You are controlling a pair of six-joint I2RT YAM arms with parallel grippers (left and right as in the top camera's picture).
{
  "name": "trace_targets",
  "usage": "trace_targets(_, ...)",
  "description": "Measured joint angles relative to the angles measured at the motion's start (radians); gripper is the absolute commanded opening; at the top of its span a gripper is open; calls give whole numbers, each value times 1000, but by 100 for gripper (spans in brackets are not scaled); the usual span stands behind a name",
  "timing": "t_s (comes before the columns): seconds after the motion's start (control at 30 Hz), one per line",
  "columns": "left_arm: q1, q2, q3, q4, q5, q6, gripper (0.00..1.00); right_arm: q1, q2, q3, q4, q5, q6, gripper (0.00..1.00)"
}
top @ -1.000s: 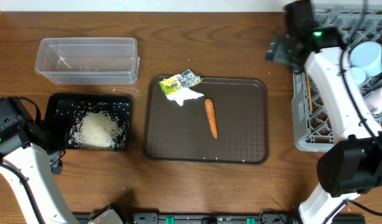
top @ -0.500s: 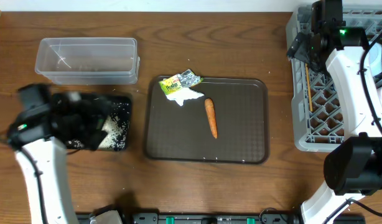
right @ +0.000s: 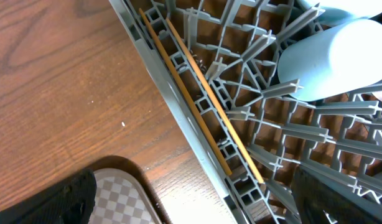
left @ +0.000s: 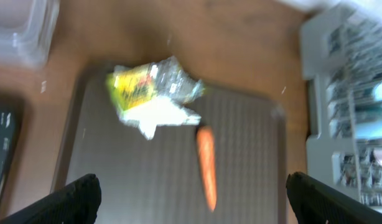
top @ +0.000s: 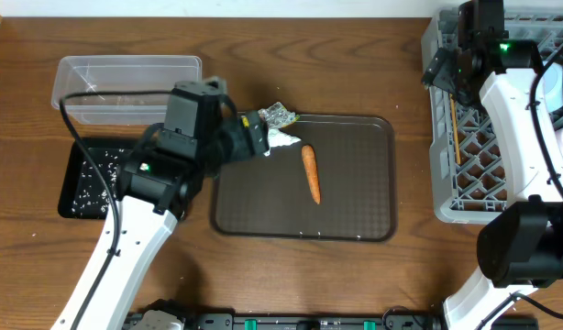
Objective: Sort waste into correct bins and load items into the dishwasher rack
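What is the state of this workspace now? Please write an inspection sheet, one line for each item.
Surface: wooden table, with a brown tray in the middle.
Job's things: carrot on the brown tray, wrapper and tissue at its far-left corner; rice grains in the black tray, partly hidden by the left arm; clear tub behind it; chopsticks and light-blue bowl in the rack.
Clutter: nothing seen.
Grippers: left gripper open above the brown tray, holding nothing; right gripper open over the rack's left edge, holding nothing.
Cables: black cable along the left arm.
Surroundings: nothing seen.
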Motion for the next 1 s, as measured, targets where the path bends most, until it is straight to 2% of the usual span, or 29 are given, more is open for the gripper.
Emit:
trace_targets(0.23,-16,30,10,107,-29,54,98,0,0,0,0,0,0,99)
trace_targets(0.33,-19,111,39,20,-26,89,98,0,0,0,0,0,0,99)
trace_targets(0.43,-21,240,97,-140,-26,137,98,0,0,0,0,0,0,99)
trace_targets(0.57,-21,427,247,-324,-26,218,98,0,0,0,0,-1,0,99)
trace_targets(0.7,-21,528,344,-272,-26,263,98,0,0,0,0,-2,0,99)
trace_targets(0.8,-21,561,357,-220,-26,249,98,0,0,0,0,-2,0,99)
trace_targets(1.0,-21,646,358,-195,-26,123,97,0,0,0,0,-3,0,99)
